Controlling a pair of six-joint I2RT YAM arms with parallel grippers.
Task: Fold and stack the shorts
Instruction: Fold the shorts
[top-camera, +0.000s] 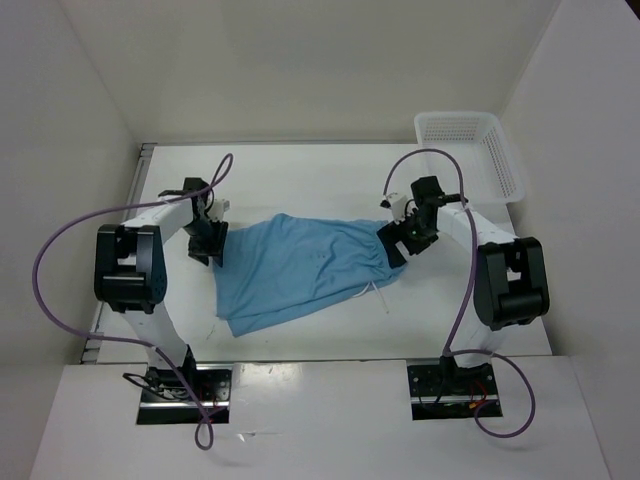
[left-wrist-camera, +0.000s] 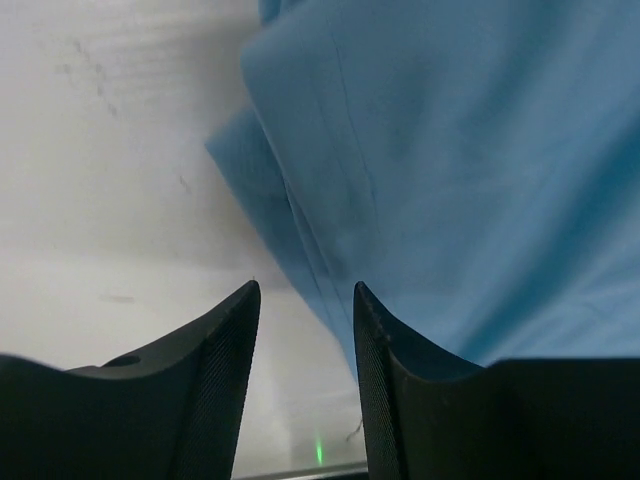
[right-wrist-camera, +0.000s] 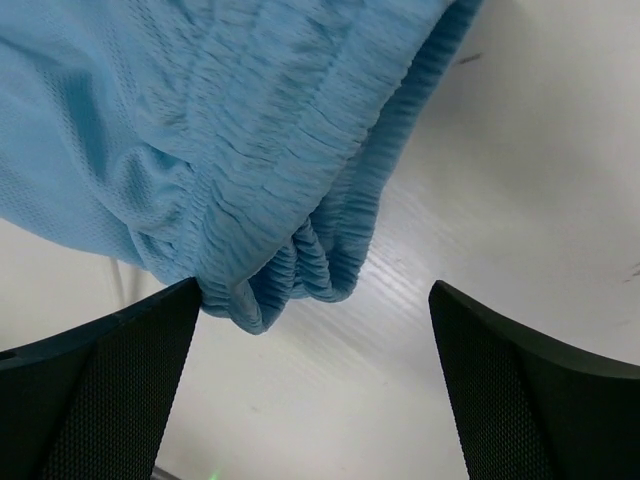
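Note:
The light blue shorts lie spread on the white table, with the gathered waistband to the right and the legs to the left. A thin white drawstring trails from the waistband end. My left gripper is at the left edge of the cloth. In the left wrist view it is open, with bare table in the gap and the shorts beside its right finger. My right gripper is at the waistband. In the right wrist view it is wide open, and the bunched waistband lies loose by its left finger.
A white mesh basket stands at the back right corner of the table. White walls close in the back and both sides. Purple cables loop from both arms.

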